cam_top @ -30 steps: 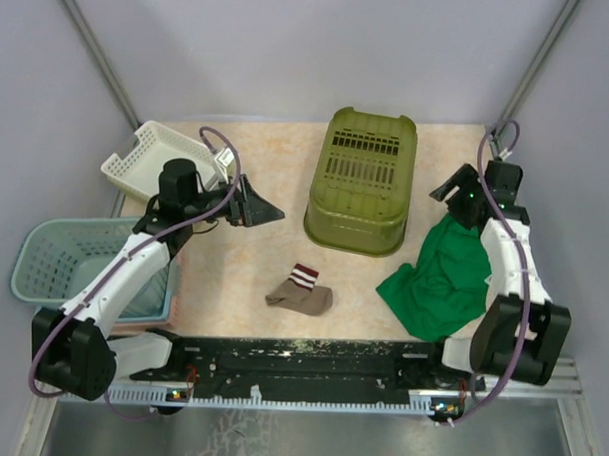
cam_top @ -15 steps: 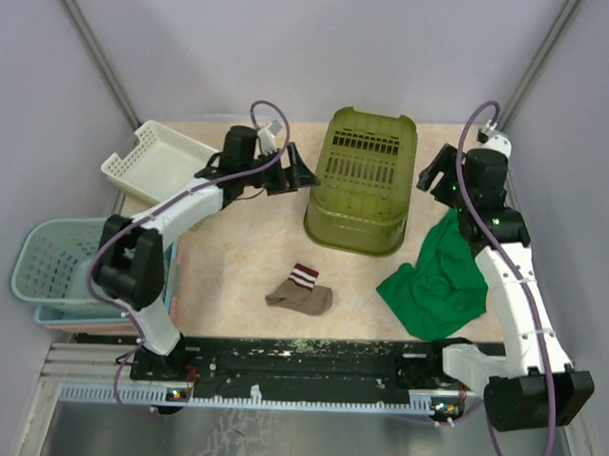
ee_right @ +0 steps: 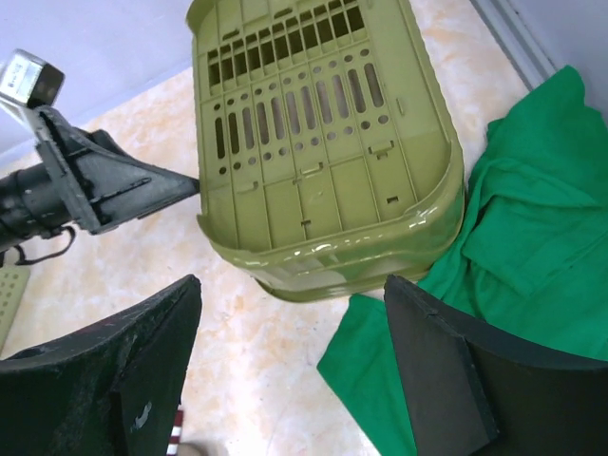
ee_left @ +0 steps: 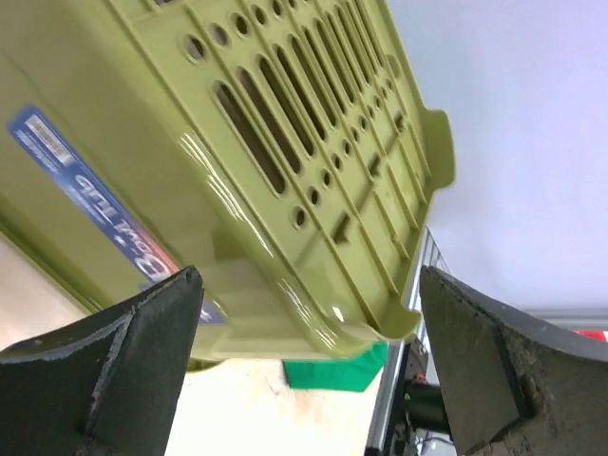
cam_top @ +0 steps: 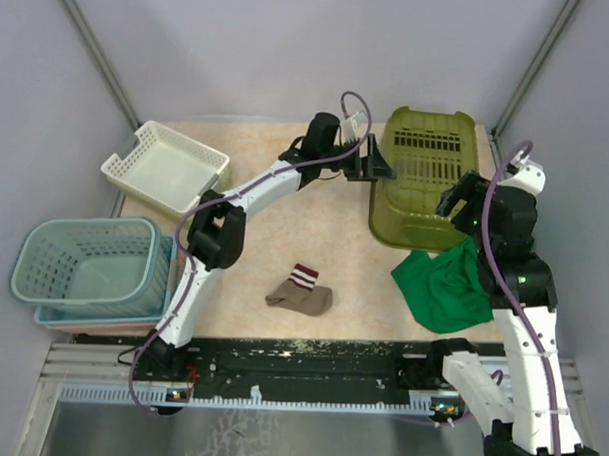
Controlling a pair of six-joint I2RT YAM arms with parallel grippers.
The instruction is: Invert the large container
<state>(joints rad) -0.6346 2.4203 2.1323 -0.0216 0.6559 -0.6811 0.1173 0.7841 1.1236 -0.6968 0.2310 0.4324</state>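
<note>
The large olive-green slotted container (cam_top: 426, 177) stands flat at the far right of the table, its slotted face up and its near edge against the green cloth (cam_top: 442, 293). My left gripper (cam_top: 379, 169) is open at the container's left rim. In the left wrist view the container (ee_left: 266, 161) fills the top, and its rim hangs between the spread fingers of the gripper (ee_left: 309, 285). My right gripper (cam_top: 460, 205) is open and empty over the container's near right corner. In the right wrist view the gripper (ee_right: 293, 280) is above the container (ee_right: 323, 161), with the cloth (ee_right: 532, 218) to the right.
A striped brown sock (cam_top: 300, 291) lies at the front middle. A white tray (cam_top: 164, 168) stands at the back left, and a blue basket (cam_top: 83, 265) at the near left. The right wall post is just behind the container.
The left arm has reached far to the right. The container has shifted right from the table's middle. The right gripper has risen, over the cloth.
</note>
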